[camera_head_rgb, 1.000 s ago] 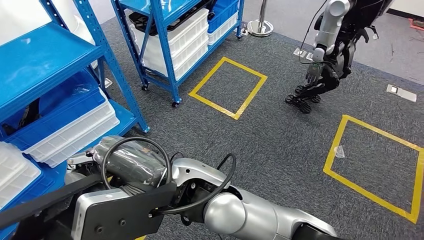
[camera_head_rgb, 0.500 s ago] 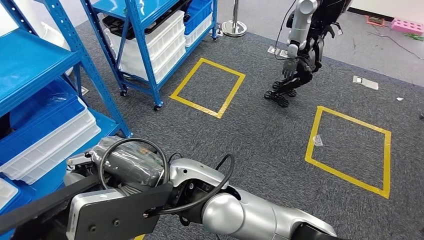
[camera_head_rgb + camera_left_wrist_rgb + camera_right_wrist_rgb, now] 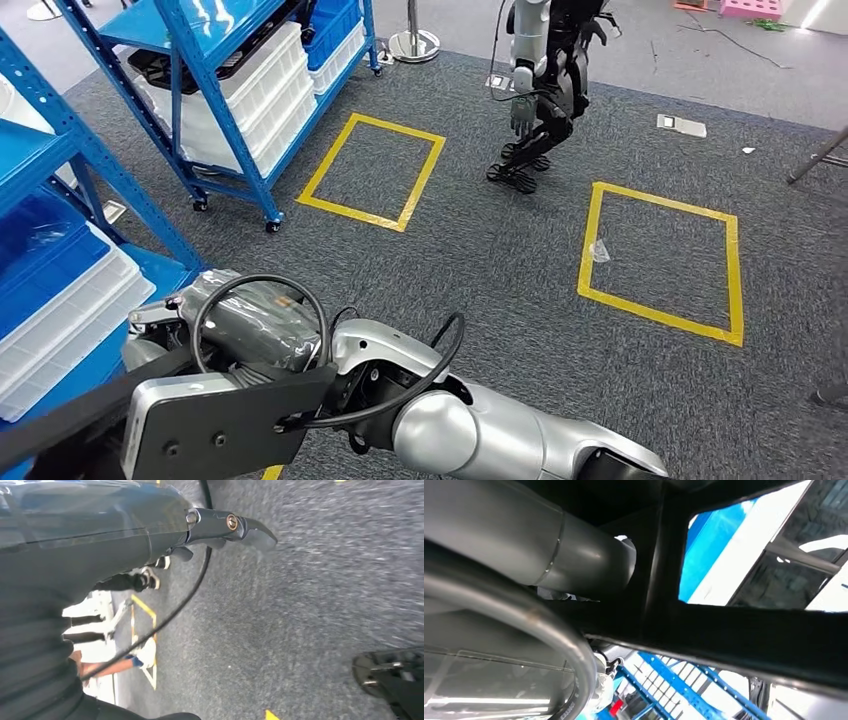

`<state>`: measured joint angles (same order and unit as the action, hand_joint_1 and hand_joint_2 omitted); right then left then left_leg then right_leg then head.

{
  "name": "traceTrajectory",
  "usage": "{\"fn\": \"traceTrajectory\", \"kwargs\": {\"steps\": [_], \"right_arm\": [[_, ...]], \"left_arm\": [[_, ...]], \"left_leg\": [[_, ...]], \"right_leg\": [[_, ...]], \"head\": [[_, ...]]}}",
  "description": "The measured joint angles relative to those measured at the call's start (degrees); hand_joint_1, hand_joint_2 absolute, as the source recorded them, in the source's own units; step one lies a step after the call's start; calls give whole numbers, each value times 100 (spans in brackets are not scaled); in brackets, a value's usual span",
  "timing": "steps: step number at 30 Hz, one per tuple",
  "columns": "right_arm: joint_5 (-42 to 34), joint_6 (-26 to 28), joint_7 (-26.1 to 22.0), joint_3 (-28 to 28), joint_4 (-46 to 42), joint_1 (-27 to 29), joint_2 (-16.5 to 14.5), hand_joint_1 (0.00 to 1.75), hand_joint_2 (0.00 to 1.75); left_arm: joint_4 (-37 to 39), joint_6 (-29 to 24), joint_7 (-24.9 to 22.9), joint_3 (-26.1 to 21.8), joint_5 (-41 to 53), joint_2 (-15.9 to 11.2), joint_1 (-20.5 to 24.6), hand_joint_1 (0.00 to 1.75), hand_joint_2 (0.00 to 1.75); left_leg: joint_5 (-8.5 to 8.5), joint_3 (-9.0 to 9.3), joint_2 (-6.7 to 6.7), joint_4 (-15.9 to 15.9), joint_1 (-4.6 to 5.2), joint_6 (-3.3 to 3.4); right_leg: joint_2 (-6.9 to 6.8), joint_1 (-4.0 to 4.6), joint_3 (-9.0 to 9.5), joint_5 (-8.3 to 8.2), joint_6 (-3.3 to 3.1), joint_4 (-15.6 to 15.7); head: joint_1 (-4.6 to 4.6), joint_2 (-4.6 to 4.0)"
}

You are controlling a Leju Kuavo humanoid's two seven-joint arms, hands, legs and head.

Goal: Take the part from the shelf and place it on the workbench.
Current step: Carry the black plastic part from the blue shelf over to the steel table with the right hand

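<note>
The part (image 3: 215, 425), a flat black frame with a grey plate, hangs low at the front left of the head view; one long black bar (image 3: 60, 430) runs off to the left. My silver right arm (image 3: 470, 430) crosses over to it, and my right hand (image 3: 250, 325), wrapped in a grey plastic cover with a black cable looped around it, sits on the part's top edge and holds it. The right wrist view looks through the part's black bars (image 3: 734, 625). My left hand (image 3: 232, 527) shows one dark finger stretched out above the carpet; its grip is hidden.
Blue shelves with white and blue bins stand at the left (image 3: 60, 270) and back left (image 3: 240, 90). Two yellow taped squares (image 3: 370, 170) (image 3: 660, 255) mark the grey carpet. Another robot (image 3: 540, 70) stands at the back, with a stanchion base (image 3: 413, 45) beside it.
The camera has turned right: shelves, yellow squares and the other robot slid left in the picture. The part and my right arm keep the same place before me.
</note>
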<state>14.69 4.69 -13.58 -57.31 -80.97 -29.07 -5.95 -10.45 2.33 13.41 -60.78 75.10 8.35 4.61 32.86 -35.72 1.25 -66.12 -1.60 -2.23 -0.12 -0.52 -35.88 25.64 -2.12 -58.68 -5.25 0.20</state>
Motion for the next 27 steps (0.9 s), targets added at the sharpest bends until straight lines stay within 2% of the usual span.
{"fn": "traceTrajectory", "kwargs": {"steps": [2,3,4,5,7,8,9,10,11,12,14,16,17,18,19,20,21,23,25,27], "right_arm": [[0,2,-5,-5,4,30,-4,175,0],[0,3,-6,-6,7,46,-3,175,0],[-1,3,-9,-6,9,57,-3,175,0],[-2,3,-13,-5,10,61,-3,175,0],[-8,0,-25,-6,10,58,-5,175,0],[-14,-4,-31,-7,10,55,-5,175,0],[-21,-8,-36,-8,10,54,-6,175,0],[-30,-12,-40,-9,10,53,-6,175,0],[-40,-18,-44,-8,10,54,-5,175,0],[-53,-26,-49,-7,10,53,-3,175,0],[-87,-44,-60,-5,10,43,2,175,0],[-106,-53,-69,-5,11,38,14,175,0],[-107,-54,-73,-6,13,43,25,175,0],[-107,-55,-74,-6,14,49,41,175,0],[-107,-56,-76,-5,16,54,57,175,0],[-107,-56,-77,-4,17,56,71,175,0],[-107,-56,-78,-1,17,54,80,175,0],[-108,-56,-84,4,17,38,87,175,0],[-108,-56,-90,13,17,23,90,175,0],[-108,-57,-92,21,17,20,94,175,0]], "left_arm": [[2,-19,1,-1,-5,0,-10,0,175],[3,-25,-1,-2,-9,0,-14,0,175],[3,-29,-1,-3,-14,-1,-17,0,175],[3,-32,-2,-4,-21,-2,-18,0,175],[3,-32,4,-5,-40,-6,-21,0,175],[3,-31,26,-7,-52,-7,-23,0,175],[3,-31,50,-8,-61,-7,-26,0,175],[3,-31,74,-9,-67,-7,-28,0,175],[3,-31,83,-10,-73,-4,-29,0,175],[3,-32,74,-11,-75,-1,-29,0,175],[3,-41,51,-14,-77,5,-30,0,175],[3,-49,49,-15,-74,5,-36,0,175],[3,-50,49,-15,-69,4,-38,0,175],[3,-50,49,-15,-63,4,-39,0,175],[3,-51,49,-15,-57,4,-37,0,175],[3,-52,49,-15,-51,5,-34,0,175],[3,-55,49,-15,-45,6,-30,0,175],[3,-70,49,-14,-36,8,-23,0,175],[3,-87,49,-14,-33,9,-16,0,175],[4,-95,45,-14,-32,18,1,0,175]], "left_leg": [[280,-367,-82,-750,8,-1],[284,-463,-96,-917,9,1],[175,-450,-105,-848,8,6],[-22,-334,-128,-558,3,13],[-402,5,-315,243,-20,29],[-497,119,-412,513,-26,35],[-522,171,-486,645,-24,44],[-511,181,-493,667,-10,56],[-522,181,-457,672,-8,82],[-534,190,-413,688,-8,115],[-555,207,-303,724,-17,197],[-550,212,-180,727,5,242],[-547,213,-115,726,14,248],[-542,215,-51,725,19,249],[-536,219,9,723,19,247],[-528,227,63,723,18,239],[-516,238,107,722,17,225],[-486,251,179,712,46,174],[-471,262,247,718,71,117],[-451,287,283,725,48,58]], "right_leg": [[97,12,4,1,-24,-1],[154,18,7,1,-25,-3],[212,21,14,1,-25,-4],[272,21,25,2,-23,-5],[374,31,37,7,-8,-16],[417,38,29,5,11,-21],[454,41,16,0,33,-24],[491,42,3,-10,61,-24],[522,33,-6,-17,90,-18],[493,29,-23,3,116,-41],[330,30,-172,191,156,-334],[168,16,-529,540,174,-1059],[142,3,-714,667,181,-1422],[127,-7,-827,707,188,-1641],[110,-14,-827,639,192,-1633],[82,-18,-704,480,192,-1385],[12,-17,-495,287,188,-988],[-170,18,-121,62,176,-271],[-223,64,-24,53,147,-54],[-134,67,-26,34,86,-33]], "head": [[3,0],[3,0],[3,0],[3,0],[3,0],[3,0],[3,0],[3,0],[3,0],[2,0],[-11,0],[-22,0],[-22,0],[-22,0],[-22,0],[-22,0],[-22,0],[-20,0],[-15,0],[-13,0]]}}
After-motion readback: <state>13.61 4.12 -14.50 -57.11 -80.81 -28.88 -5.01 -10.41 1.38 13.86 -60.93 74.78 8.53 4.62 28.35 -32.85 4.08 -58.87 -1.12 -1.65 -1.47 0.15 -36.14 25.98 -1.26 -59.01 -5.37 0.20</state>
